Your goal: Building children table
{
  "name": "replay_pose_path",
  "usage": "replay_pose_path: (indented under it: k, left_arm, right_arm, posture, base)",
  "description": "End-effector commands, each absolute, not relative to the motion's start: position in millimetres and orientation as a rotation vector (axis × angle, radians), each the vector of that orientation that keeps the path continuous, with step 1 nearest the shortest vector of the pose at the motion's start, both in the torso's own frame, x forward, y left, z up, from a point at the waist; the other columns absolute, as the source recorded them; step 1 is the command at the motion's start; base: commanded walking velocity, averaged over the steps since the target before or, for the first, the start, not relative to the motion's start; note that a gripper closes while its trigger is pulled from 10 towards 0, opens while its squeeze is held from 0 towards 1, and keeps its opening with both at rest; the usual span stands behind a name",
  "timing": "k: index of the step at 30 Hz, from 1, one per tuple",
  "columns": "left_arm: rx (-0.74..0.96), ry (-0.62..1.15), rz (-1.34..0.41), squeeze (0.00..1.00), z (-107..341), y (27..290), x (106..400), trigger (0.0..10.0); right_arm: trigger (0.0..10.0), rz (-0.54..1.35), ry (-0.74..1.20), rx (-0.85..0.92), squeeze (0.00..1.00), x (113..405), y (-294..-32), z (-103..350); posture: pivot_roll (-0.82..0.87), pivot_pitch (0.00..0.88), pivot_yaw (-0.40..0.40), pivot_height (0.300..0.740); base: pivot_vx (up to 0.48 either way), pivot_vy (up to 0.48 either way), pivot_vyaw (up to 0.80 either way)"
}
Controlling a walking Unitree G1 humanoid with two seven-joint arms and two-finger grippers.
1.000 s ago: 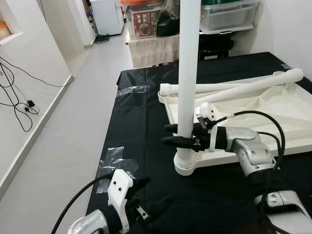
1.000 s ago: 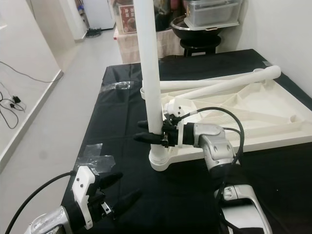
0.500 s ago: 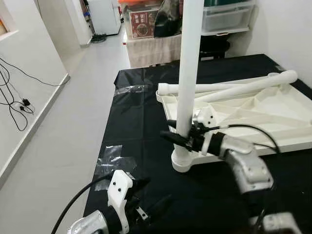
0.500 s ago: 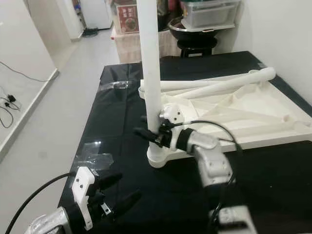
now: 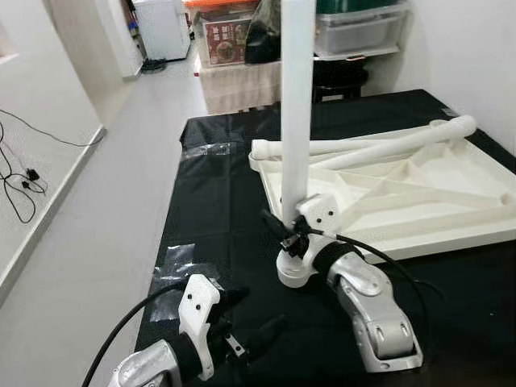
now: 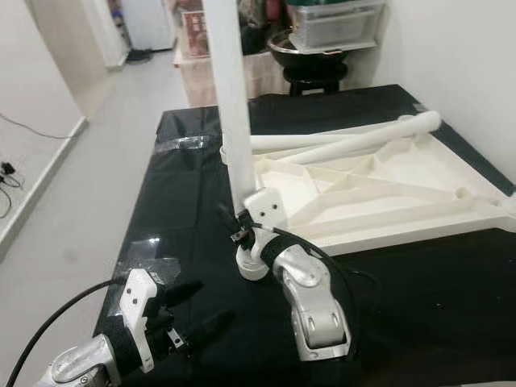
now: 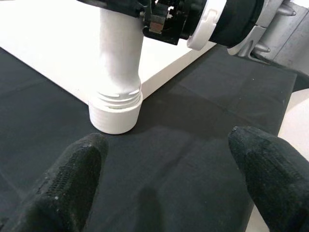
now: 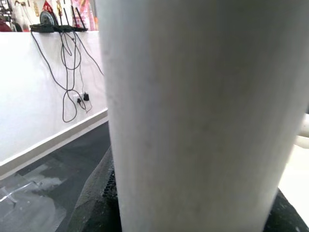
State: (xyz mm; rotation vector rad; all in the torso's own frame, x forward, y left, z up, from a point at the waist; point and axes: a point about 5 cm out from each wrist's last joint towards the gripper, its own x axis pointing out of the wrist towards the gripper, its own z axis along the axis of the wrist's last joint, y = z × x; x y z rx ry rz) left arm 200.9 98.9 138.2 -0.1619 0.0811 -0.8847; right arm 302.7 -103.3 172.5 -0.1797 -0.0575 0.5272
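- The left gripper (image 5: 256, 334) is hovering low over the black cloth (image 5: 218, 218) at about 7 o'clock in the head views; its 2 black fingers (image 7: 72, 174) are spread wide apart and gripping nothing, and the arm behind them is cut off by the frame edge.
- 1 upright table leg (image 5: 296, 121) is standing at the near left corner of the upturned white tabletop (image 5: 451, 201), at about 12 o'clock from the left gripper; its top is running out of the picture, so its full length is not showing.
- The leg's ribbed end (image 7: 116, 113) is sitting in the socket at the tabletop's corner.
- The right gripper (image 5: 284, 230) is closing its 2 fingers on the upright leg just above the socket; the fingers are mostly hidden behind the leg and the wrist, and in the right wrist view the leg is blocking nearly everything.
- 2 more white legs (image 5: 403, 143) are lying crossed on the tabletop toward 1 o'clock; their far ends are overlapping, so the lower one is partly hidden.
- The tabletop's right edge is cut off.
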Motion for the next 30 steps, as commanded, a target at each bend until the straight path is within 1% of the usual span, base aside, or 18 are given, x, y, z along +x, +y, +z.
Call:
replay_pose_path:
  k: [1, 3, 4, 7, 8, 9, 10, 11, 13, 14, 15, 16, 18, 20, 21, 23, 24, 30]
  left_arm:
    - [-0.158, 0.099, -0.854, 0.0, 136, 105, 201, 10.0]
    - [-0.158, 0.096, -0.854, 0.0, 137, 105, 201, 10.0]
    - [-0.157, 0.096, -0.855, 0.0, 137, 105, 201, 10.0]
    - [-0.158, 0.094, -0.858, 0.0, 138, 104, 201, 10.0]
    - [-0.158, 0.094, -0.858, 0.0, 138, 104, 201, 10.0]
    - [-0.159, 0.094, -0.858, 0.0, 138, 103, 201, 10.0]
    - [-0.16, 0.093, -0.858, 0.0, 138, 102, 201, 10.0]
    - [-0.16, 0.093, -0.858, 0.0, 138, 102, 201, 10.0]
    - [-0.16, 0.091, -0.856, 0.0, 138, 101, 200, 10.0]
    - [-0.16, 0.091, -0.856, 0.0, 138, 101, 200, 10.0]
    - [-0.16, 0.09, -0.854, 0.0, 138, 100, 200, 10.0]
    - [-0.16, 0.09, -0.854, 0.0, 138, 100, 200, 10.0]
    - [-0.161, 0.09, -0.852, 0.0, 137, 99, 200, 10.0]
    - [-0.161, 0.09, -0.852, 0.0, 137, 99, 200, 10.0]
    - [-0.162, 0.09, -0.852, 0.0, 137, 98, 199, 10.0]
    - [-0.162, 0.09, -0.852, 0.0, 137, 98, 199, 10.0]
    - [-0.164, 0.089, -0.85, 0.0, 137, 97, 198, 10.0]
    - [-0.169, 0.089, -0.846, 0.0, 138, 95, 196, 10.0]
  right_arm:
    - [10.0, 0.53, 0.095, -0.145, 1.0, 302, -111, 144]
    - [10.0, 0.711, 0.048, -0.097, 1.0, 300, -102, 160]
    - [10.0, 0.799, 0.023, -0.08, 1.0, 301, -102, 168]
    - [10.0, 0.933, -0.015, -0.106, 1.0, 308, -111, 181]
    - [10.0, 0.933, -0.015, -0.106, 1.0, 308, -111, 181]
    - [10.0, 1.007, -0.016, -0.102, 0.19, 311, -115, 184]
    - [10.0, 1.077, -0.014, -0.098, 0.0, 313, -118, 187]
    - [10.0, 1.077, -0.014, -0.098, 0.0, 313, -118, 187]
    - [10.0, 1.209, 0.003, -0.101, 0.0, 318, -123, 190]
    - [10.0, 1.209, 0.003, -0.101, 0.0, 318, -123, 190]
    - [10.0, 1.267, 0.022, -0.116, 0.0, 322, -125, 192]
    - [10.0, 1.267, 0.022, -0.116, 0.0, 322, -125, 192]
    - [10.0, 1.324, 0.043, -0.133, 0.0, 331, -128, 197]
    - [10.0, 1.324, 0.043, -0.133, 0.0, 331, -128, 197]
    - [10.0, 1.305, 0.036, -0.131, 0.0, 340, -129, 202]
    - [10.0, 1.305, 0.036, -0.131, 0.0, 340, -129, 202]
    - [0.0, 1.309, 0.039, -0.127, 0.0, 347, -130, 206]
    - [0.0, 1.351, 0.052, -0.111, 0.0, 352, -132, 210]
  posture:
    - [0.02, 0.125, 0.09, 0.74]
    - [0.02, 0.125, 0.092, 0.74]
    - [0.02, 0.125, 0.097, 0.74]
    - [0.03, 0.129, 0.094, 0.74]
    - [0.03, 0.129, 0.094, 0.74]
    - [0.03, 0.129, 0.09, 0.74]
    - [0.03, 0.128, 0.09, 0.74]
    - [0.03, 0.128, 0.09, 0.74]
    - [0.05, 0.127, 0.086, 0.74]
    - [0.05, 0.127, 0.086, 0.74]
    - [0.06, 0.127, 0.085, 0.74]
    - [0.06, 0.127, 0.085, 0.74]
    - [0.07, 0.129, 0.081, 0.74]
    - [0.07, 0.129, 0.081, 0.74]
    - [0.08, 0.132, 0.076, 0.74]
    - [0.08, 0.132, 0.076, 0.74]
    - [0.09, 0.136, 0.068, 0.74]
    - [0.09, 0.142, 0.066, 0.74]
  base:
    - [0.0, 0.0, 0.0]
    - [0.0, 0.0, 0.0]
    - [0.0, 0.0, 0.0]
    - [0.0, 0.0, 0.0]
    - [0.0, 0.0, 0.0]
    - [0.0, 0.0, 0.0]
    - [0.0, 0.0, 0.0]
    - [0.0, 0.0, 0.0]
    - [0.0, 0.0, 0.0]
    - [0.0, 0.0, 0.0]
    - [0.0, 0.0, 0.0]
    - [0.0, 0.0, 0.0]
    - [0.0, 0.0, 0.0]
    - [0.0, 0.0, 0.0]
    - [0.0, 0.0, 0.0]
    - [0.0, 0.0, 0.0]
    - [0.0, 0.0, 0.0]
    - [0.0, 0.0, 0.0]
